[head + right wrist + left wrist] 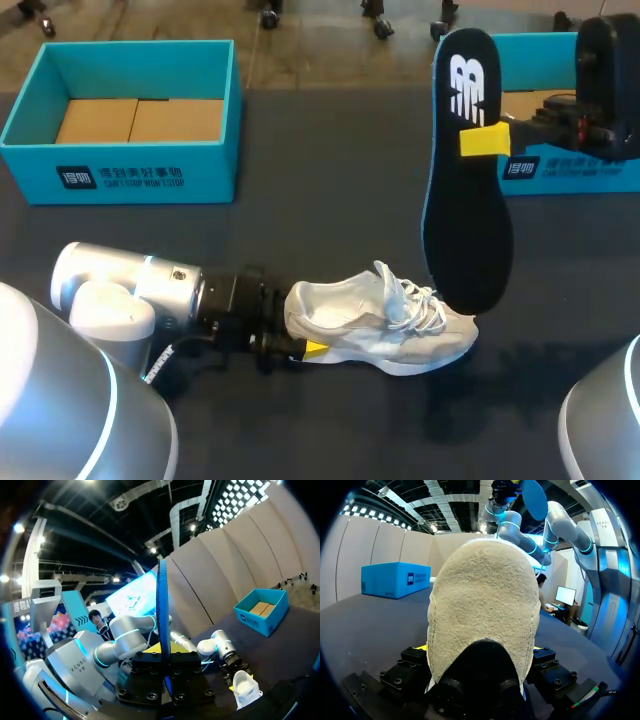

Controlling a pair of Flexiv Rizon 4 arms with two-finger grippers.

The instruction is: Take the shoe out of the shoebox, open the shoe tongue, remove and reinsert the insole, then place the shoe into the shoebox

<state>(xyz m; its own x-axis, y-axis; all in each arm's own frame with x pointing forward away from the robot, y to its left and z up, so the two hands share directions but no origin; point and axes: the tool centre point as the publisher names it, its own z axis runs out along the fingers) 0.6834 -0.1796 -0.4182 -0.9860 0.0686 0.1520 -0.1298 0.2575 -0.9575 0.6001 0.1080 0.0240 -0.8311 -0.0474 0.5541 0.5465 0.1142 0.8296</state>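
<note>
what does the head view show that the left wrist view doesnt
Only the head view: the whole shoe with its laces, the insole's black face, and the open left shoebox. Only the left wrist view: the fuzzy heel close up, filling the space between the left gripper's fingers. Both: the shoe, the insole held up by the right gripper, and the dark table.

A dark, matte flat table (330, 170) carries three things. At its far left stands an open teal cardboard shoebox (130, 172), with a brown cardboard sheet (140, 120) lining its bottom. A second teal cardboard box (590, 178) stands at the far right, only partly in view. Near the front middle, a white mesh lace-up sneaker (370, 325) rests on its sole, toe pointing right, well apart from both boxes.
</note>
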